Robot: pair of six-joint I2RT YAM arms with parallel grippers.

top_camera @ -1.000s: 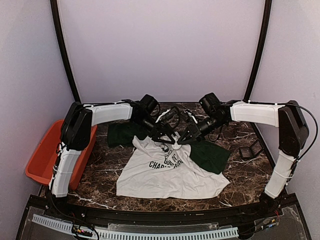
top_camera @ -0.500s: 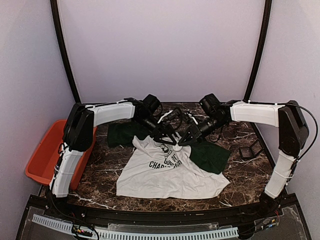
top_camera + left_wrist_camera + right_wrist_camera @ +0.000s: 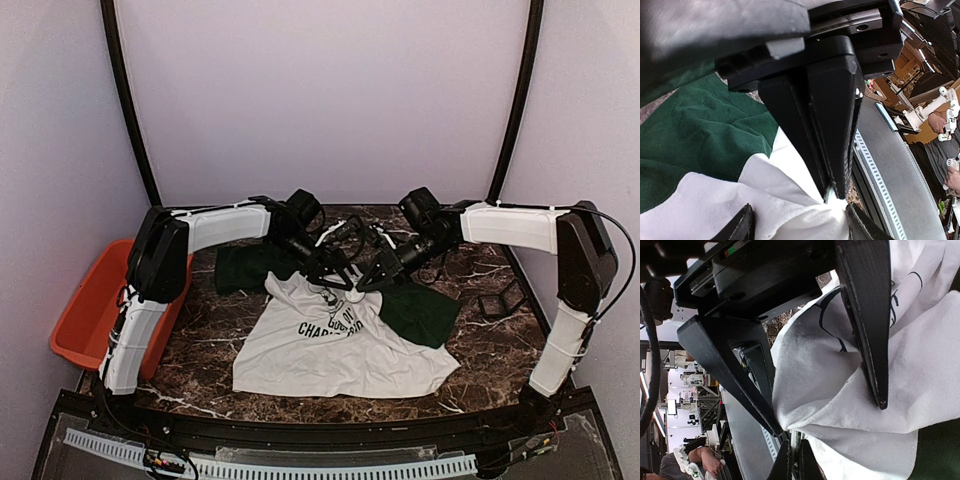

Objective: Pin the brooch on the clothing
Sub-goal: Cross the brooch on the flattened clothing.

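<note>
Clothing (image 3: 340, 345): lying spread on the marble table (image 3: 200, 335), white chest fabric bunching up near the collar
Right claw (image 3: 835, 190): pinching the small brooch against that white fold, fully closed on it
Left claw (image 3: 830, 417): hanging open, straddling the same fold

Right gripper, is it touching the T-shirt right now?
Touching. The left wrist view shows the right gripper shut, with its fingertips holding the small brooch against a raised fold of the T-shirt in its white part.
</note>
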